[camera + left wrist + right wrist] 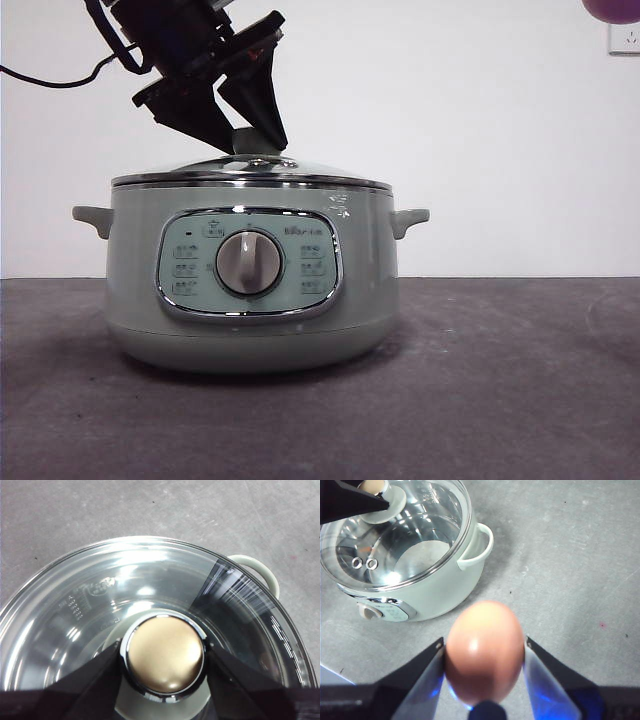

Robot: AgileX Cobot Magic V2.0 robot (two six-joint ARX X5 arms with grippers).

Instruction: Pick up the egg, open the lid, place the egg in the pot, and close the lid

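The large round pale sage-green electric pot (pixel 250 290) stands on the dark grey table (pixel 500 400), its chrome-framed control panel with the central grey dial (pixel 249 263) facing the front camera and a small handle (pixel 409 219) on each side. The domed clear glass lid (pixel 250 170) with its chrome rim sits closed on the pot. The left gripper (pixel 250 140) reaches down from the upper left of the front view, tilted, with its two black jaws set on either side of the lid's knob (pixel 165 652); in the left wrist view the jaws lie against the knob's chrome collar, closed about it. The right gripper (pixel 484 652) is held high above the table and off to the side of the pot, its jaws pressed against the two flanks of the smooth brown-orange oval egg (pixel 484 650), which is carried clear of the table surface. White wall (pixel 500 120) behind.
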